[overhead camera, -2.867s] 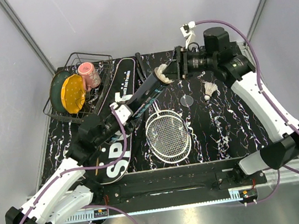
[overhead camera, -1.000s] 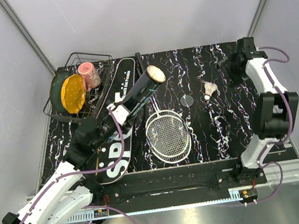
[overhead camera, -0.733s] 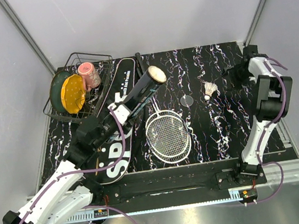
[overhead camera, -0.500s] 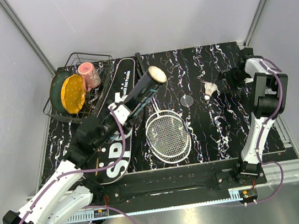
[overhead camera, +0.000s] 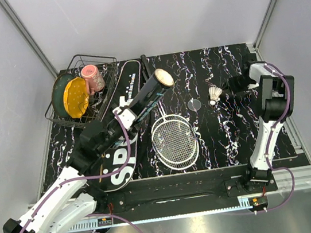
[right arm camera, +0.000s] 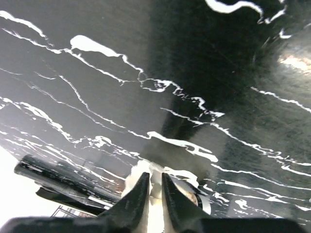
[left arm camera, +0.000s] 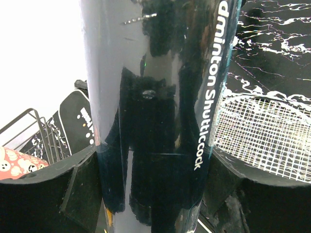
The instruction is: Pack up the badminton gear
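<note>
We saw the tube (left arm camera: 155, 121) as glossy black, smooth enough to mirror its surroundings, with white print on it. The table (right arm camera: 146, 48) was smooth black with white marble-like veins and a soft sheen. The racket (overhead camera: 174, 140) had fine white strings. The bag (overhead camera: 128, 77) looked like matt black cloth. The basket (overhead camera: 92, 57) was thin dark wire, and its plates (overhead camera: 75, 97) shone like plastic. The shuttlecock (overhead camera: 216, 93) looked white and feathery.
</note>
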Available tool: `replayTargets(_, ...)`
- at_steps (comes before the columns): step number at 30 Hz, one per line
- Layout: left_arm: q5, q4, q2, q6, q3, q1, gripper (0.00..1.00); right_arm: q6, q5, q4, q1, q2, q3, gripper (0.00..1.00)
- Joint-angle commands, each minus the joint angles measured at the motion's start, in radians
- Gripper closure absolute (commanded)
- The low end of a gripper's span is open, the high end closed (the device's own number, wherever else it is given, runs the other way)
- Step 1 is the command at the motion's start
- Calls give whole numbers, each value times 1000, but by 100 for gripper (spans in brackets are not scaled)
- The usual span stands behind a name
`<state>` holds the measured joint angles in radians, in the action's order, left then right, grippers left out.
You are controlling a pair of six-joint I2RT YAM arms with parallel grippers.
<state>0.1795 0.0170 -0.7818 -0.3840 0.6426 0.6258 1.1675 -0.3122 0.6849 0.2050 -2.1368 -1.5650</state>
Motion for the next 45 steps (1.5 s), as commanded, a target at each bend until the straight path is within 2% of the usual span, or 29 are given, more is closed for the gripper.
replayTargets(1, 21, 97, -4, 10, 15, 0, 100, -20, -1, -21, -3, 92, 29, 87)
replayTargets(3, 21, 95, -5, 7, 17, 0, 100, -54, -14, -36, -4, 136, 42, 100)
replayTargets(7, 20, 93, -13, 7, 17, 0, 100, -117, -39, -77, -7, 239, 112, 100)
replayTargets(12, 18, 87, -20, 2, 19, 0, 100, -221, -174, -231, -42, 435, 216, 100)
replayTargets(17, 21, 80, -33, -1, 22, -1, 100, -285, -304, -405, -137, 641, 266, 100)
replayTargets(18, 21, 81, -37, -1, 23, 0, 100, -289, -297, -429, -154, 723, 272, 100)
replayTargets(21, 23, 78, -45, -1, 23, -1, 100, -304, -281, -438, -199, 839, 241, 100)
replayTargets(24, 26, 78, -48, 0, 25, -1, 100, -278, -312, -441, -242, 903, 185, 100)
replayTargets(29, 32, 78, -53, 0, 28, 0, 100, -278, -323, -481, -288, 960, 138, 100)
replayTargets(33, 37, 77, -53, 4, 29, -1, 100, -342, -265, -441, -397, 933, 94, 100)
replayTargets(45, 40, 74, -48, 5, 28, -1, 100, -305, -208, -532, -567, 888, 143, 100)
